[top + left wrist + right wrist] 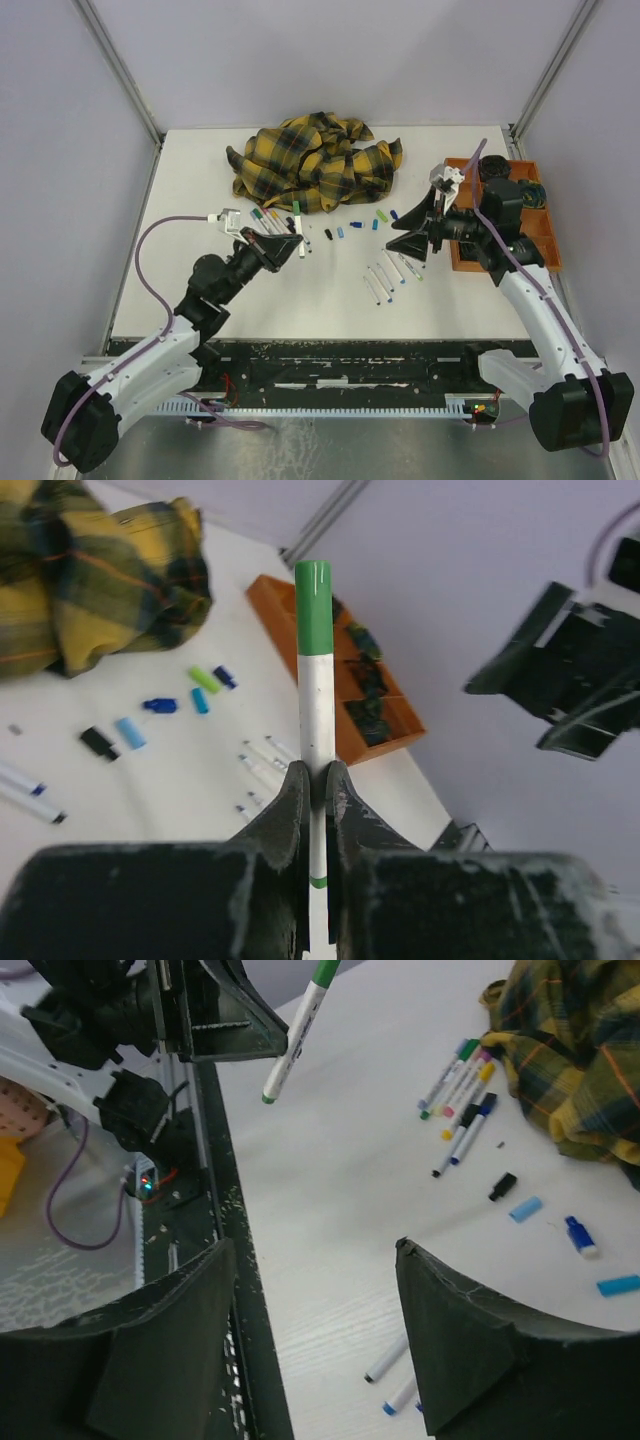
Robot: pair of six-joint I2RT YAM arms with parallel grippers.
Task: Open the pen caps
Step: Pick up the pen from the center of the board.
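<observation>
Here, left claw (318, 780) clamped on white pen (318, 705), glossy green cap (313, 605) on its tip, right claw (310, 1330) spread, empty

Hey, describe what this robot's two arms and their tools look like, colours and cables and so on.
The left arm and right arm have white links with black joints and bases, and a purple cable runs along each. The left tool and right tool have broad black wedge-shaped fingers, scuffed with pale flecks.
</observation>
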